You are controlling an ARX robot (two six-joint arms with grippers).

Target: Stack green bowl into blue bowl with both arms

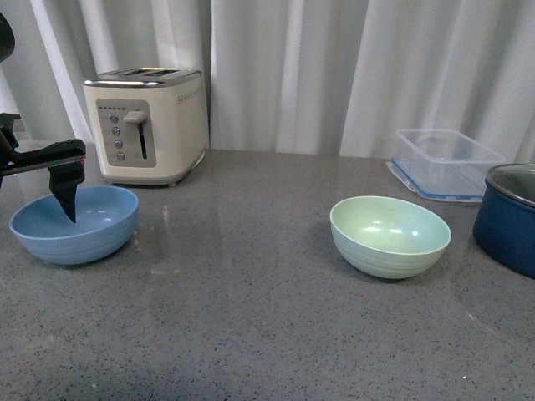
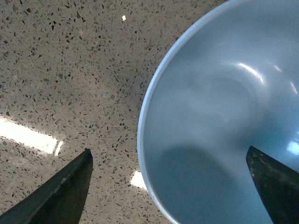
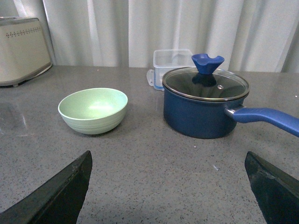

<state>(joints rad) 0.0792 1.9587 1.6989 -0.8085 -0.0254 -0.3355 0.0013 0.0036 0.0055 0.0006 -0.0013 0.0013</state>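
Note:
The blue bowl (image 1: 75, 224) sits on the grey counter at the far left, in front of the toaster. My left gripper (image 1: 60, 180) hangs open over it. In the left wrist view the gripper (image 2: 168, 151) straddles the blue bowl's (image 2: 219, 107) rim, with one finger over the inside and one over the counter outside. The green bowl (image 1: 390, 236) stands empty right of centre. The right wrist view shows it (image 3: 93, 109) ahead of my open, empty right gripper (image 3: 168, 154), well apart. The right arm is out of the front view.
A cream toaster (image 1: 150, 125) stands at the back left. A clear plastic container (image 1: 447, 160) is at the back right. A dark navy pot (image 1: 510, 217) with a glass lid and blue handle (image 3: 205, 105) stands close to the right of the green bowl.

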